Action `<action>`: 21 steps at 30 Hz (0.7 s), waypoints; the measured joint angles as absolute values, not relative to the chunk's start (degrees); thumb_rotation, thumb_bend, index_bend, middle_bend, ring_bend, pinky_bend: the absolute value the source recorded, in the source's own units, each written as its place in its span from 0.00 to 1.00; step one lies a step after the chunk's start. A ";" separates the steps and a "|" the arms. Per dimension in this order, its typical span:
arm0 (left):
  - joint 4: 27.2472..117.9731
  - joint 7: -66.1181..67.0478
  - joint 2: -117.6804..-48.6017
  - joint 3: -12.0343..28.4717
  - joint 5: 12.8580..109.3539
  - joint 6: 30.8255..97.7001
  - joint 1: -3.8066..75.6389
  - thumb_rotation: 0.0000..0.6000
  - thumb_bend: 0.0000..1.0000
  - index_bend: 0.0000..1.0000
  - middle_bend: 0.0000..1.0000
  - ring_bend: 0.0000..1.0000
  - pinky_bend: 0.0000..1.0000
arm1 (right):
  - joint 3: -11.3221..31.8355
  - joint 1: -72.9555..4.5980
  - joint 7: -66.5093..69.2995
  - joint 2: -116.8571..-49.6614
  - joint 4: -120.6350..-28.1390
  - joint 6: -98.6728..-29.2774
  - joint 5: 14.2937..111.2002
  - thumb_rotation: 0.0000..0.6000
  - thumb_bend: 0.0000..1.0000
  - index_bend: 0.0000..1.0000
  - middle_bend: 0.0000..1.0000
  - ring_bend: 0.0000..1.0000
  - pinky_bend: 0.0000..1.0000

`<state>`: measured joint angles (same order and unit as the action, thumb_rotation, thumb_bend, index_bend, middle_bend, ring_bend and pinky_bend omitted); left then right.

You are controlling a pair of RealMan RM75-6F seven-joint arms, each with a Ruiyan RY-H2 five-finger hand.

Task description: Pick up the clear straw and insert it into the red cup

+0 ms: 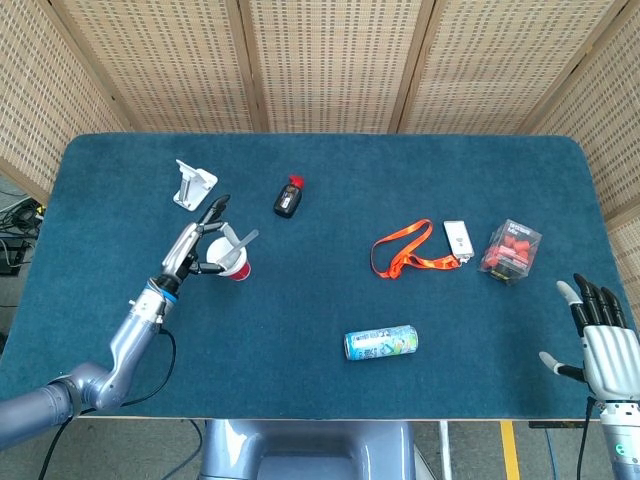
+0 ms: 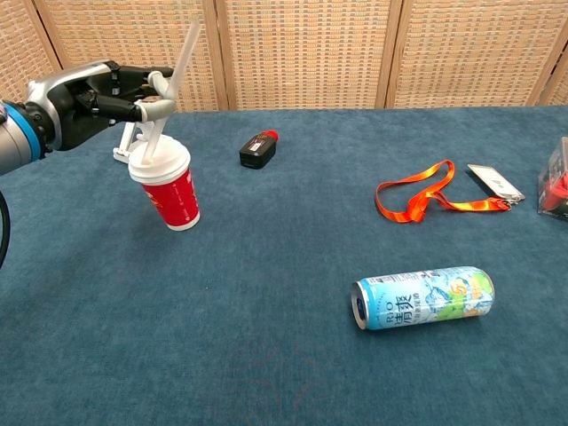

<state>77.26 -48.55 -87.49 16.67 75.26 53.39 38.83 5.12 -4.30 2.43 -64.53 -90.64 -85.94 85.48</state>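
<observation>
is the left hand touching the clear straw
Touching. The chest view shows the left hand pinching the clear straw just above the red cup.

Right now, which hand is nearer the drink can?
Right. The right hand hovers open off the can's right end; the left hand pinches the straw at the red cup, farther away.

Chest view: red box (image 2: 559, 182) cut by the right edge; left hand (image 2: 93, 98) partly hides the white stand (image 2: 127, 142). Head view: straw's (image 1: 240, 243) lower end hidden inside red cup (image 1: 234, 267).
</observation>
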 measured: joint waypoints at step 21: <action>73.50 -51.00 -90.07 16.53 76.04 56.16 38.52 1.00 0.40 0.67 0.00 0.00 0.00 | 4.92 -4.54 1.73 -64.93 -90.41 -85.47 85.46 1.00 0.07 0.13 0.00 0.00 0.00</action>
